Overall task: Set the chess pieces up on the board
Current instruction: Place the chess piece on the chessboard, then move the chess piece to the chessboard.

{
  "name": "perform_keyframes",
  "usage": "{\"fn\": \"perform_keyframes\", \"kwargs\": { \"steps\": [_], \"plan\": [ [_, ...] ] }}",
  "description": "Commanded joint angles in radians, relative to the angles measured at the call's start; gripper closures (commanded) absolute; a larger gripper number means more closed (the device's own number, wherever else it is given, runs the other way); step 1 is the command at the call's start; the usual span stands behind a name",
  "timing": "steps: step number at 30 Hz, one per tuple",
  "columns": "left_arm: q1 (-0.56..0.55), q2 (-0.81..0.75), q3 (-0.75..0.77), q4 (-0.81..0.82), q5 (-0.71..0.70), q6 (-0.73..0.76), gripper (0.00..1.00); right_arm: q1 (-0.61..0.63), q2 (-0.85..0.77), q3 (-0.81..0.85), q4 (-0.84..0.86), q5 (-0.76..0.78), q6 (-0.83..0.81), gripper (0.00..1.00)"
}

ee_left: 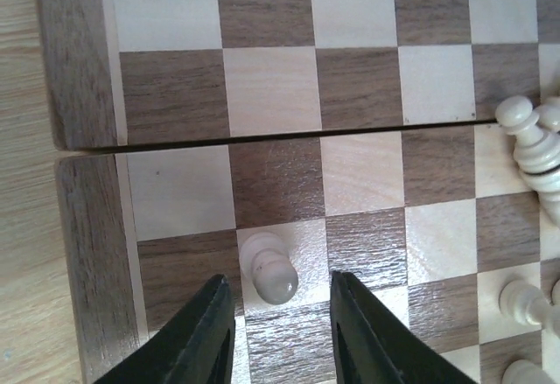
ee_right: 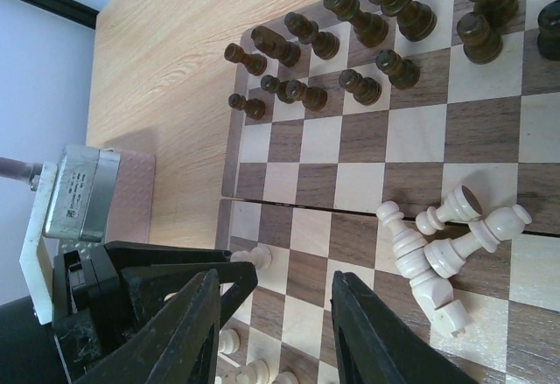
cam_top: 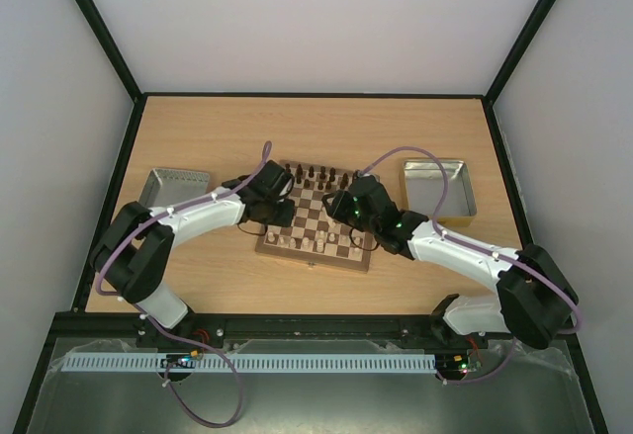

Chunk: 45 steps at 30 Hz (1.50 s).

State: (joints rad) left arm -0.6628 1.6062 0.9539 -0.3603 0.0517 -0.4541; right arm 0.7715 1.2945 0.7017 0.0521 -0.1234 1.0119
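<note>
Both of my arms lean over the board (cam_top: 315,218), which sits mid-table (cam_top: 326,128). My left gripper (ee_left: 280,289) hangs over the board's left side, jaws a little apart. A pale pawn (ee_left: 270,266) stands upright between them with a gap on each side. My right gripper (ee_right: 276,295) hovers above the middle squares, jaws apart and empty. The left gripper's black body crowds in just beside it, and pale pieces (ee_right: 437,248) lie toppled in a heap on its other side. Dark pieces (ee_right: 367,30) stand along the far rows. A grey metal tray (cam_top: 175,187) sits left of the board, and a second tray (cam_top: 438,189) sits to the right.
</note>
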Motion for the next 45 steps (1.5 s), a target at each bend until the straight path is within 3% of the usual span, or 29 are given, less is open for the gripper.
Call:
{"fn": "perform_keyframes", "kwargs": {
  "steps": [1,18,24,32,38,45],
  "plan": [
    [-0.001,-0.011,0.052,-0.062,0.006,0.011,0.65,-0.005,-0.039,-0.013,-0.015,0.038,-0.013,0.65],
    [0.003,0.077,0.125,-0.153,-0.020,-0.003,0.66,-0.007,-0.041,-0.031,-0.008,0.038,-0.018,0.66],
    [0.005,0.093,0.136,-0.143,-0.029,0.001,0.74,-0.006,-0.044,-0.033,-0.008,0.039,-0.018,0.66],
    [0.008,0.103,0.153,-0.142,-0.035,0.011,0.70,-0.006,-0.041,-0.034,-0.006,0.039,-0.018,0.66],
    [0.009,0.114,0.157,-0.145,-0.032,0.014,0.85,-0.006,-0.040,-0.033,-0.005,0.037,-0.019,0.66],
    [0.007,0.104,0.155,-0.174,-0.014,0.016,0.91,-0.006,-0.044,-0.035,-0.009,0.037,-0.022,0.66]
  ]
}}
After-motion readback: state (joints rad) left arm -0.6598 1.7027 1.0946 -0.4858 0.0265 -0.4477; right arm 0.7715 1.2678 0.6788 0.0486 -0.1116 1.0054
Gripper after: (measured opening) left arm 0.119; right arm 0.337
